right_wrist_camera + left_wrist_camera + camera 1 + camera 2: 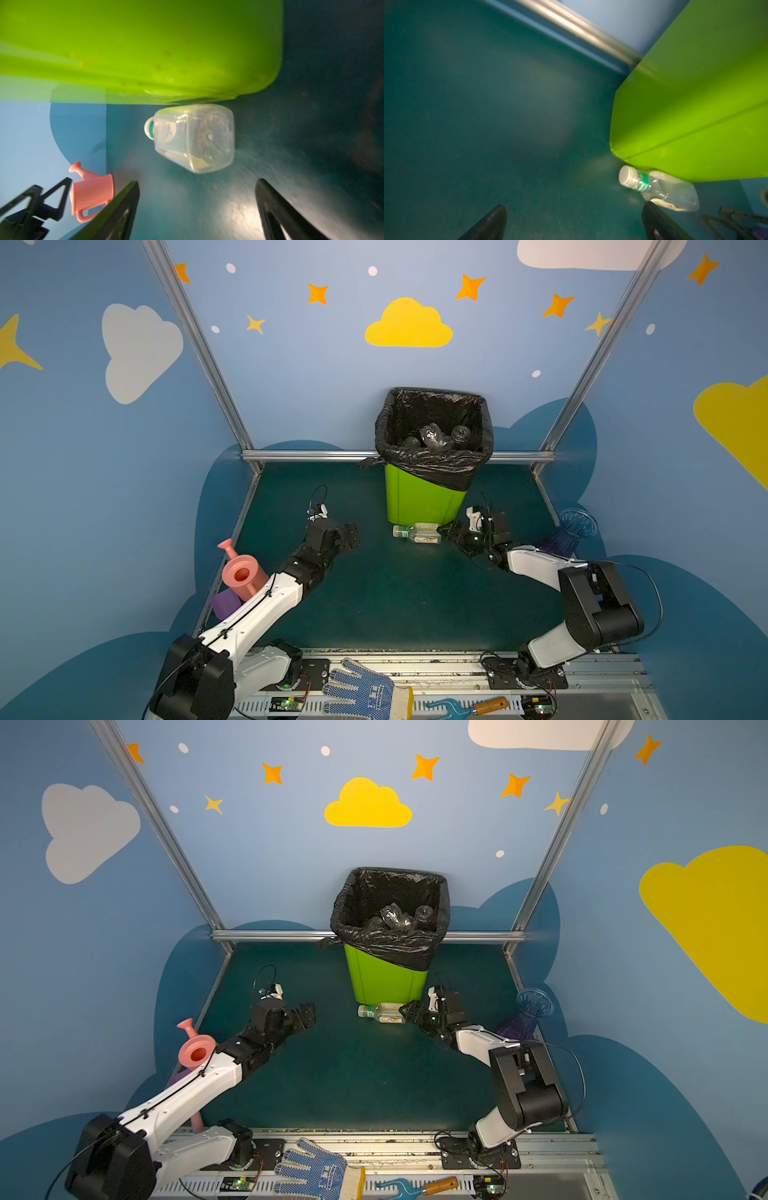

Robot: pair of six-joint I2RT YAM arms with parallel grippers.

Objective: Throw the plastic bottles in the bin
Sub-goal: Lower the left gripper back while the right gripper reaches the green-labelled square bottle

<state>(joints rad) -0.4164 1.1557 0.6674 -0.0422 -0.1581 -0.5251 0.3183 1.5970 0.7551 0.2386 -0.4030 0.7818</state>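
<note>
Lime-green bin [419, 497] is shown upright; a clear bottle [417, 533] is laid on its side just beside its foot. The right gripper [197, 181] is held spread near the bottle's base, empty; the left gripper [575, 204] is spread, empty.

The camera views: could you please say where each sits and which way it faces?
Top views: high overhead, looking down and forward at the lime-green bin; left gripper and right gripper show.
Left wrist: behind the left gripper, facing the bin's wall; spread fingertips show.
Right wrist: behind the right gripper, facing the clear plastic bottle base-on; fingertips show.
Shared: all show that bottle beside the bin.
</note>
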